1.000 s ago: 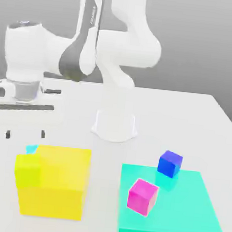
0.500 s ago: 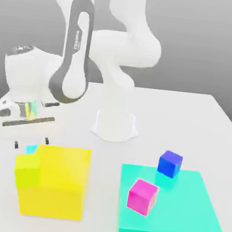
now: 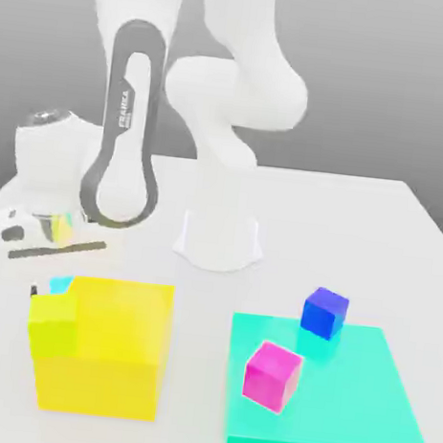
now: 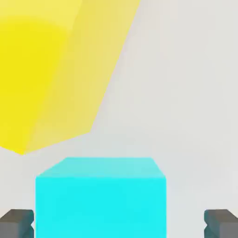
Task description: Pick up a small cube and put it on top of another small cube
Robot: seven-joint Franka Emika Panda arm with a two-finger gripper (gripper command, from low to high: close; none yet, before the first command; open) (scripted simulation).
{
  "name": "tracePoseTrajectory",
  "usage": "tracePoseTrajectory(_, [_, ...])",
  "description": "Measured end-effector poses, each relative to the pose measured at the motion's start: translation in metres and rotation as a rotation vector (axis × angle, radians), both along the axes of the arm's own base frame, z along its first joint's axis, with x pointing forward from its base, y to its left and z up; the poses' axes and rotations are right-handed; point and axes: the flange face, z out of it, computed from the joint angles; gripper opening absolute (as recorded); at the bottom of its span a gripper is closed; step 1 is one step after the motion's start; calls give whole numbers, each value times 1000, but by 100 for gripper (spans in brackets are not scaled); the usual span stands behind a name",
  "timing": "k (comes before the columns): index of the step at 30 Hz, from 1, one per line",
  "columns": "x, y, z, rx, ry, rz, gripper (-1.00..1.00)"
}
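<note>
Open fingers of the Panda arm, spread wide on either side of the cyan cube, which sits on the table beside the yellow block. The royal-blue cube rests on the turquoise block, near the magenta cube.

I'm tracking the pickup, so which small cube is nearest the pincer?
The cyan cube, partly hidden behind the big yellow block; it alone sits between the pincer's open fingers.
</note>
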Motion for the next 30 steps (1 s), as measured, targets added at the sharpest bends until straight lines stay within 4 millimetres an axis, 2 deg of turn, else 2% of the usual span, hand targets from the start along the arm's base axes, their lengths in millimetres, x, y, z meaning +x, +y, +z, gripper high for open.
tracePoseTrajectory(3, [-2, 4, -7, -11, -2, 1, 0])
tracePoseTrajectory(4, [-2, 5, -9, -14, -2, 1, -100])
tracePoseTrajectory(11, [-3, 5, -9, -12, -2, 1, -100])
tracePoseTrajectory(30, [3, -6, 32, 24, 11, -1, -100])
